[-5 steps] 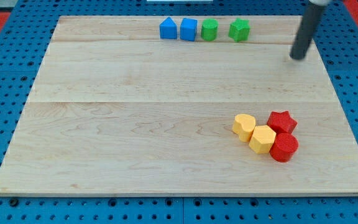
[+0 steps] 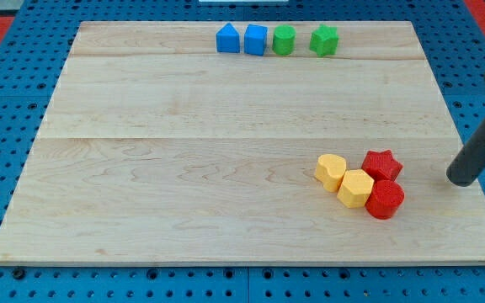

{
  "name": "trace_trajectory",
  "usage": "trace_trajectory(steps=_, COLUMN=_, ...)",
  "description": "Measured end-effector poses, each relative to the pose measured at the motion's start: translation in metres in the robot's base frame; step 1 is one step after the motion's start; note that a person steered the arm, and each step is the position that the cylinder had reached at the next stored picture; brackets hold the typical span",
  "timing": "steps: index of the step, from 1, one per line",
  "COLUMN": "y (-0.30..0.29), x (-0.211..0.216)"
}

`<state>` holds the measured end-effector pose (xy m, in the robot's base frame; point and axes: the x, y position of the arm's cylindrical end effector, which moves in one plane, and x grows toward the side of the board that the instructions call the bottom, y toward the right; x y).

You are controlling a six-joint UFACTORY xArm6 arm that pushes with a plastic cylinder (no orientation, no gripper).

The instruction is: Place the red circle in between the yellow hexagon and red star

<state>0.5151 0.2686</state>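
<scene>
The bare rod's tip (image 2: 461, 179) stood lower right, apart from the red circle (image 2: 385, 199), which touched yellow hexagon (image 2: 356, 188) and red star (image 2: 382, 164) from below, not wedged between.

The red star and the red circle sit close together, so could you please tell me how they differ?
The red star has a pointed outline; the red circle is round. The red star lies nearer the view's top, the red circle just below it, apparently touching. Both appear to touch the yellow hexagon. Both are red and lie left of my tip.
</scene>
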Motion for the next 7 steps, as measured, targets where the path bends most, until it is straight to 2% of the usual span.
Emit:
trace_trajectory(steps=1, y=0.004, x=0.008)
trace_trajectory(steps=3, y=0.069, x=0.029)
trace_trajectory(steps=4, y=0.058, x=0.04)
trace_trajectory(steps=5, y=0.015, x=0.07)
trace_trajectory(steps=6, y=-0.071, x=0.063)
trace_trajectory(steps=7, y=-0.126, x=0.037)
